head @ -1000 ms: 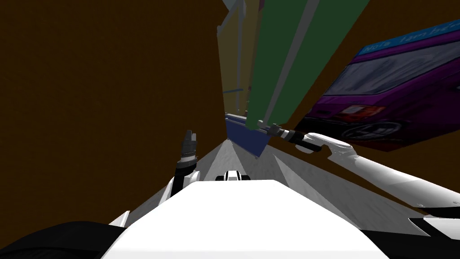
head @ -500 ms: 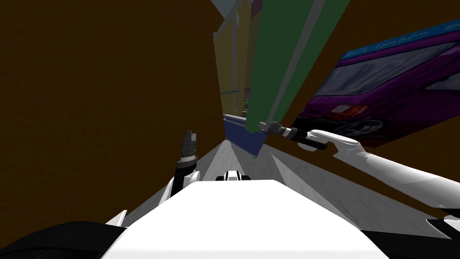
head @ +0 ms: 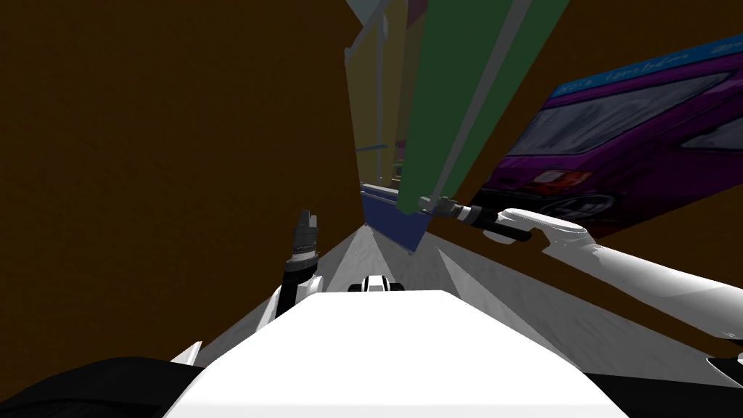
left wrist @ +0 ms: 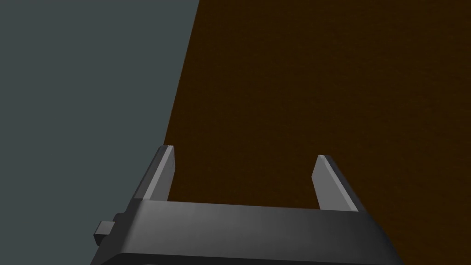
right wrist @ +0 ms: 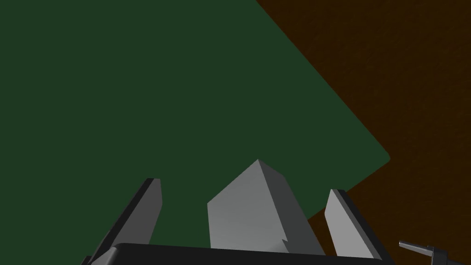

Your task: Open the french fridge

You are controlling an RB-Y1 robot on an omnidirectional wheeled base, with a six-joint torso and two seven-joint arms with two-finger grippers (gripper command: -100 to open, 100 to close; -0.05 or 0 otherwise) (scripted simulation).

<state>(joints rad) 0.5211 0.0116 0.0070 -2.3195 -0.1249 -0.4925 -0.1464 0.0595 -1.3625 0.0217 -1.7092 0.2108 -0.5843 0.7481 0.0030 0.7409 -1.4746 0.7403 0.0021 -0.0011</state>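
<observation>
Right gripper [head: 428,205] up at low end of green fridge door [head: 442,94], door at 1 o'clock in head view. Fingers [right wrist: 147,207] released, straddling grey handle [right wrist: 250,211], not pinching. Blue panel [head: 392,218] just beside, at its 8 o'clock. Left gripper [left wrist: 244,152] at 9 o'clock of right, fingers released, facing brown wall [head: 145,145].

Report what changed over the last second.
The right gripper, its open fingers straddling the grey handle, drew the green door slightly rightward. The bus picture shifted a little in view too. The left gripper stayed raised and open.
</observation>
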